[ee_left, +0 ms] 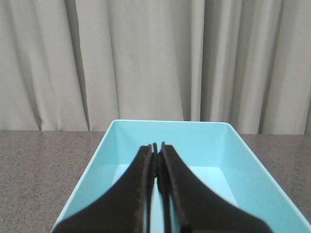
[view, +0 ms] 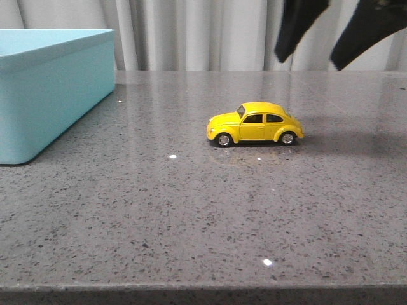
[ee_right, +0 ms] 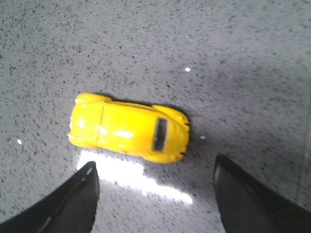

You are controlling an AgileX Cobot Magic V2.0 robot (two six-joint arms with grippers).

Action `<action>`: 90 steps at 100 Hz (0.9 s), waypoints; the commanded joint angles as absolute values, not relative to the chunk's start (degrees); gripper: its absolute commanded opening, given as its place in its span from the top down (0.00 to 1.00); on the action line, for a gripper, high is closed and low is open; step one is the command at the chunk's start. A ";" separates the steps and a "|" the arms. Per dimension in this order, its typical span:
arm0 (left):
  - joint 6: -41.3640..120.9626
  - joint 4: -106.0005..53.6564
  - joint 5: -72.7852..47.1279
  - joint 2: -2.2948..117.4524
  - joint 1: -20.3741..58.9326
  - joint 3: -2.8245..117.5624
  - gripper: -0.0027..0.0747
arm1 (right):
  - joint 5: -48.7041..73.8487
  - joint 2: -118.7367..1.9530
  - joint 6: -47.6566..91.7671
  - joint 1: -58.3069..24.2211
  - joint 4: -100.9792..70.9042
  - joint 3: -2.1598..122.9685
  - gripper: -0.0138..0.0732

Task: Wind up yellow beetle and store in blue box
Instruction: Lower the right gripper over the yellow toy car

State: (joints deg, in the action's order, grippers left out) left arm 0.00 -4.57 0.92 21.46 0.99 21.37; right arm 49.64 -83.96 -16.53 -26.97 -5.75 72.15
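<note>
The yellow beetle [view: 255, 123] stands on its wheels on the grey stone table, right of centre, its nose pointing left. From above, the right wrist view shows the beetle [ee_right: 129, 128] lying just beyond my open right gripper [ee_right: 154, 171], apart from both fingers. In the front view my right gripper [view: 311, 58] hangs high above and to the right of the car, jaws wide. The blue box [view: 48, 89] sits at the far left. My left gripper [ee_left: 158, 145] is shut with nothing in it, hovering over the blue box [ee_left: 204, 145].
The speckled grey table [view: 191, 210] runs to a front edge near the bottom of the front view. A pale pleated curtain [view: 203, 32] hangs behind the table.
</note>
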 commanded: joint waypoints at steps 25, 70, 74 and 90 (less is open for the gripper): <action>-0.43 -4.98 5.55 22.22 1.31 23.28 0.99 | 49.46 -89.41 -18.14 -30.03 -5.94 81.09 0.25; -0.43 -4.98 5.82 22.22 1.31 23.28 0.99 | 53.90 -95.79 -20.92 -30.98 -4.82 85.18 0.26; -0.43 -4.98 5.88 22.22 1.31 23.28 0.99 | 53.90 -95.79 -21.41 -30.98 -3.99 85.13 0.26; -0.43 -4.98 5.96 22.22 1.31 23.28 0.99 | 55.30 -95.79 -22.76 -30.98 -1.73 85.08 0.26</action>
